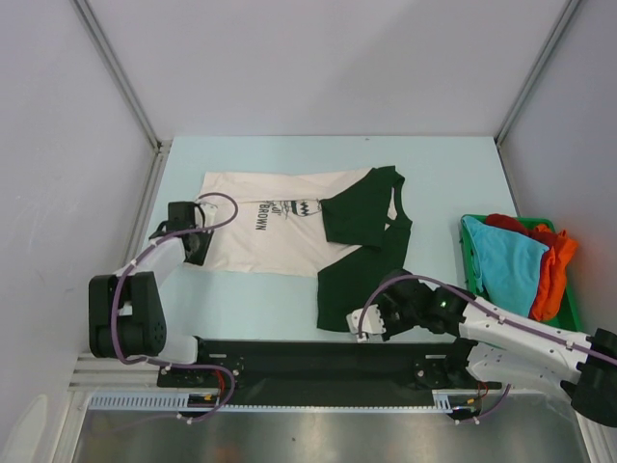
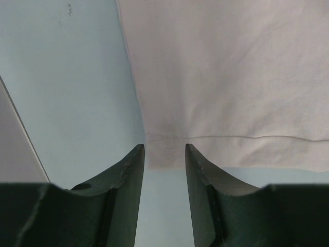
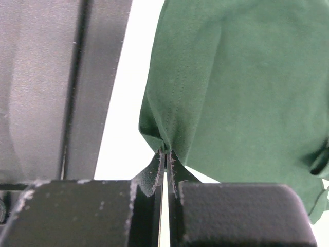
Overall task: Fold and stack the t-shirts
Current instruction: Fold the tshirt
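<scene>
Green sleeve corner seems pinched between right fingers [image 3: 150,180].

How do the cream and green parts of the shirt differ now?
The cream body carries dark lettering; the green sleeves are plain. The cream body lies flat, its far side and a green sleeve folded over it. The right gripper is shut on the green sleeve's edge; the left gripper is open at the cream's. The shirt lies on the table.

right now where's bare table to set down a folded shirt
Bare: the far strip of table behind the shirt, the near strip in front of the cream body, and the gap between green sleeve and bin. Crowded: the middle where the shirt lies, and the right gripper pinching green cloth.
</scene>
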Robot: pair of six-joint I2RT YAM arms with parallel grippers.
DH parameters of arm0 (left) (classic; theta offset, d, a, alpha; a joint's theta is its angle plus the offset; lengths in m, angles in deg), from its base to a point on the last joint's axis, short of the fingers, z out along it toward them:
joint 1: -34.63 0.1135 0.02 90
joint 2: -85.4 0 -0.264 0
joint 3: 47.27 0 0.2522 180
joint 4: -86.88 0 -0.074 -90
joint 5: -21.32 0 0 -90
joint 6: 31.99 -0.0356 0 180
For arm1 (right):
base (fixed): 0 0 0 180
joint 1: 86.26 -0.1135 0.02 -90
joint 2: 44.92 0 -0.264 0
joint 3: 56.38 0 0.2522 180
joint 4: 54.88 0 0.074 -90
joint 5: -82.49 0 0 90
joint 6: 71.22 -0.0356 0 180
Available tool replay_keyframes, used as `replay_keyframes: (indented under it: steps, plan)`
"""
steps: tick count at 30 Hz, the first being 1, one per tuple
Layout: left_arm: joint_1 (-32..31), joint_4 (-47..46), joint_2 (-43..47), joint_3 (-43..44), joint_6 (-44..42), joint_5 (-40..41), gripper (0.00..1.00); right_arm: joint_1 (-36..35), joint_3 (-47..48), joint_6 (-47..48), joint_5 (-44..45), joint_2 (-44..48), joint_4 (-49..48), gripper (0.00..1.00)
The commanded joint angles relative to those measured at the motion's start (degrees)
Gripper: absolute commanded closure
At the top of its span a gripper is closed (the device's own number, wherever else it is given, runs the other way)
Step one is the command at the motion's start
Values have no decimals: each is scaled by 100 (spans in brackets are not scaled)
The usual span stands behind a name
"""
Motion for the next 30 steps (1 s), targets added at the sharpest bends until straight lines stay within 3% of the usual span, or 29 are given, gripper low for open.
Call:
replay_keyframes:
  steps: [1,21,27,28,30]
  plan:
    - [141,149,6,228,264,-164,57,175,-50,122,-58,149,101,100]
    - [493,238,-257,132,405,-313,62,220,-85,-18,-129,158,13,100]
    - [511,308,-258,61,405,-498,87,176,-85,-97,-59,175,48,100]
    - [502,299,-223,52,413,-533,99,193,-85,-123,-50,175,40,100]
    - [502,273,-188,9,422,-534,100,202,-68,-167,-15,175,13,100]
